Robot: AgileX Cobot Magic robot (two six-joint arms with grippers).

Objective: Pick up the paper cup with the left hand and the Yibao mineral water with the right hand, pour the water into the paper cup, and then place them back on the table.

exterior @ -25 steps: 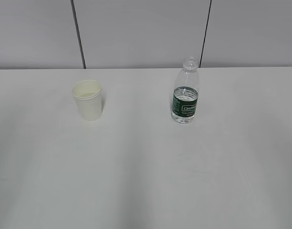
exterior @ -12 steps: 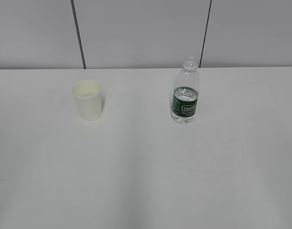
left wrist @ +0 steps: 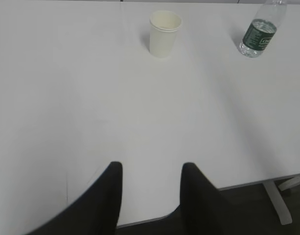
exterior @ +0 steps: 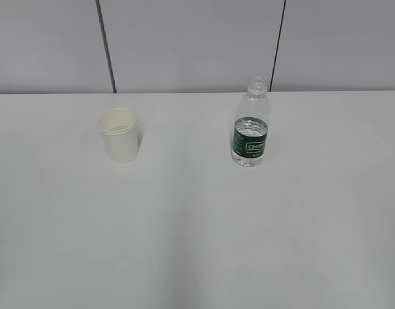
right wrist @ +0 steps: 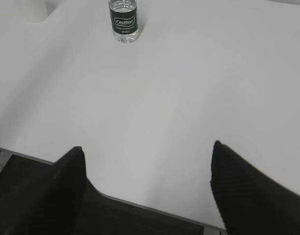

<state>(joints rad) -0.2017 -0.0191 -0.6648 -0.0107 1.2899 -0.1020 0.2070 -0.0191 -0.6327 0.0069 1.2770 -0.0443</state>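
The white paper cup (exterior: 120, 135) stands upright on the white table (exterior: 197, 232) at the left. It also shows in the left wrist view (left wrist: 164, 33) and, cut off, in the right wrist view (right wrist: 34, 11). The Yibao mineral water bottle (exterior: 250, 125), capless with a dark green label, stands upright at the right; it shows in the left wrist view (left wrist: 260, 32) and the right wrist view (right wrist: 124, 20). My left gripper (left wrist: 151, 169) is open and empty over the table's near edge, far from the cup. My right gripper (right wrist: 147, 147) is wide open and empty, far from the bottle.
A grey panelled wall (exterior: 197, 45) runs behind the table. The table's near edge (right wrist: 154, 208) lies under both grippers. A white table leg (left wrist: 279, 200) shows below the edge in the left wrist view.
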